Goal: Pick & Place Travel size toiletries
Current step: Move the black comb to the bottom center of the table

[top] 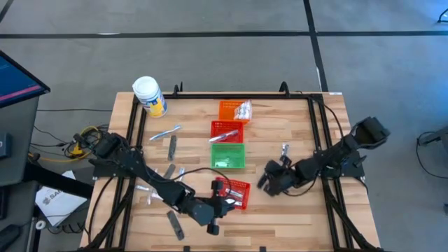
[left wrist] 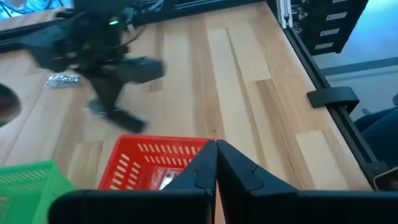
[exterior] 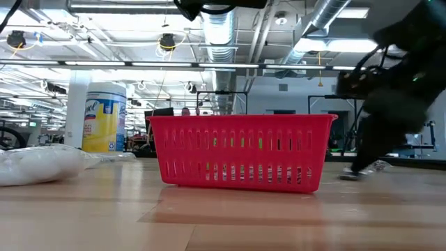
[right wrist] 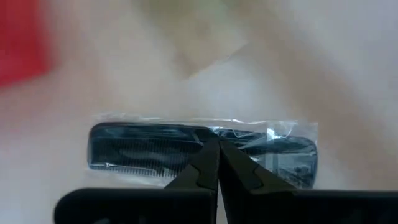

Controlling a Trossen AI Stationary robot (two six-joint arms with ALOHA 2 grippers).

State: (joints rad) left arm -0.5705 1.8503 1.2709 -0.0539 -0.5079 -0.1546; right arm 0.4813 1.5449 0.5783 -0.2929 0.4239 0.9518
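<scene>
- Hovering over the near red basket (top: 236, 192), the left tool (top: 213, 218) has its fingers pressed together and holds nothing.
- Just beyond, the right tool (right wrist: 217, 144) is likewise pinched closed, tips holding a dark comb in a clear wrapper (right wrist: 199, 154).
- Loose toiletries (top: 170, 145) lie scattered on the left side of the worktop.
- Farther back stand the green basket (top: 228, 155), a second red basket (top: 227, 130) and an orange basket (top: 231, 110).
- At the far left corner stands the white jar (top: 149, 96).

Four baskets (top: 230, 110) ran in line down table (top: 294, 224) middle. Jar (top: 149, 96) stood at far left corner. Loose toiletries (top: 170, 146) lay left of baskets. Wrapped comb (right wrist: 199, 152) was held in right gripper (right wrist: 217, 146).
</scene>
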